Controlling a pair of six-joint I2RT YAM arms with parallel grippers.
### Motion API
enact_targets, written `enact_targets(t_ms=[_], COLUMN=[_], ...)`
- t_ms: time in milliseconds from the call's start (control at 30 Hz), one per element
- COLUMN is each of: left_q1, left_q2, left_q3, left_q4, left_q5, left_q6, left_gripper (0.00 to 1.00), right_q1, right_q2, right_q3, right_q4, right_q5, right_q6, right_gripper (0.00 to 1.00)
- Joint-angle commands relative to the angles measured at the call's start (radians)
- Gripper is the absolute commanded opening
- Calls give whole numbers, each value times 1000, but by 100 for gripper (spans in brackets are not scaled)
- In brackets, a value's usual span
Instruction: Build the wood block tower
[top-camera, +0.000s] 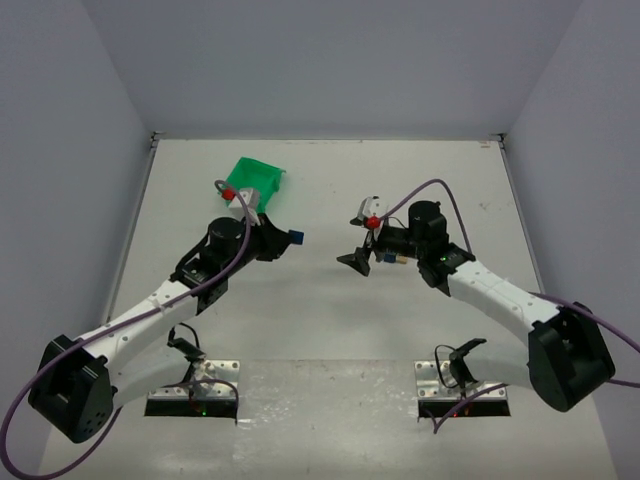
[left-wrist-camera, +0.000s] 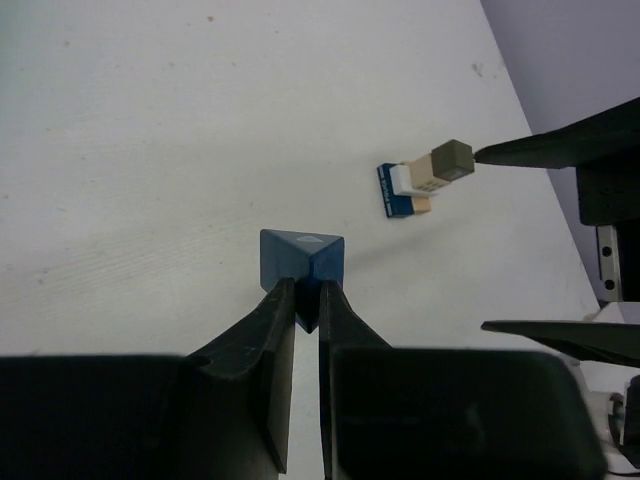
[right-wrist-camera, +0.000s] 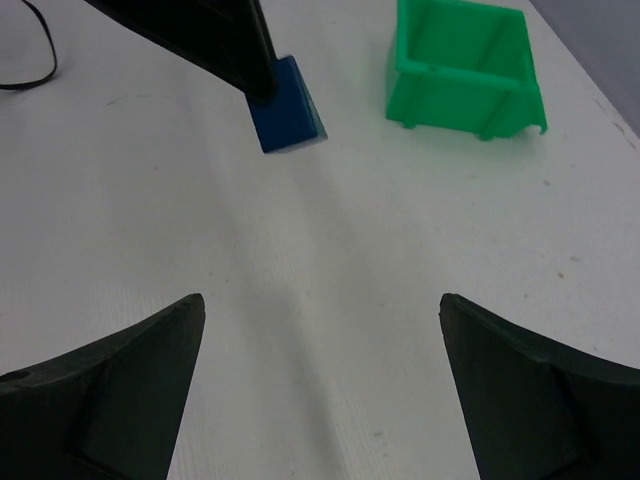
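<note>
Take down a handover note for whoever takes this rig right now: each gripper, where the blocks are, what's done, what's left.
Left gripper: shut on the blue wedge, away from the wood block tower.
Right gripper: open, empty, one finger beside the tower.
Tower: blue, white and tan pieces stacked, dark cube at its end.
Green bin: beyond the left gripper.
Done: those pieces stacked, wedge gripped.
Left: set the wedge on the tower.

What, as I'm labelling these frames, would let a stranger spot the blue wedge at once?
Start at the green bin on the white table; close by, the left end effector pinches the blue wedge. It is solid blue with a triangular face, unlike the blue, white and tan block stack.
</note>
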Motion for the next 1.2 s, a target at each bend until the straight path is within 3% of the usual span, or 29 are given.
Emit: enact_targets(t_ms=[0, 100, 233, 367, 500, 600, 700, 900, 933, 967, 1000, 1033, 1167], left_q1=[11, 11, 11, 11, 12, 11, 11, 11, 11, 11, 11, 11, 11], left_q2=[-28, -34, -45, -67, -84, -89, -86, -99, -97, -95, -94, -94, -110], left_q3=[-26, -44, -51, -61, -67, -75, -77, -79, -76, -68, -60, -53, -23], left_q4=[112, 139, 151, 157, 159, 162, 150, 155, 149, 138, 128, 118, 78], left_q5=[122, 167, 190, 192, 200, 195, 179, 149, 141, 121, 99, 77, -12], left_q6=[-40, -62, -69, -74, -77, -75, -74, -73, -73, -72, -71, -70, -61], left_gripper=[0, 0, 0, 0, 0, 0, 0, 0, 21, 55, 80, 100, 100], right_q1=[113, 174, 213, 230, 239, 244, 250, 250, 250, 250, 249, 248, 211], right_q2=[50, 97, 151, 199, 227, 242, 248, 230, 227, 223, 223, 225, 263], right_q3=[34, 33, 63, 95, 106, 111, 111, 103, 104, 121, 146, 174, 336], right_q4=[140, 262, 289, 302, 338, 358, 364, 340, 332, 294, 245, 195, -65], right_q5=[-3, 80, 108, 106, 125, 133, 122, 126, 128, 136, 160, 193, 374], right_q6=[-85, -90, -99, -84, -69, -60, -64, -95, -104, -120, -133, -145, -232], right_gripper=[99, 99, 96, 80, 75, 63, 40, 19, 16, 14, 14, 14, 11])
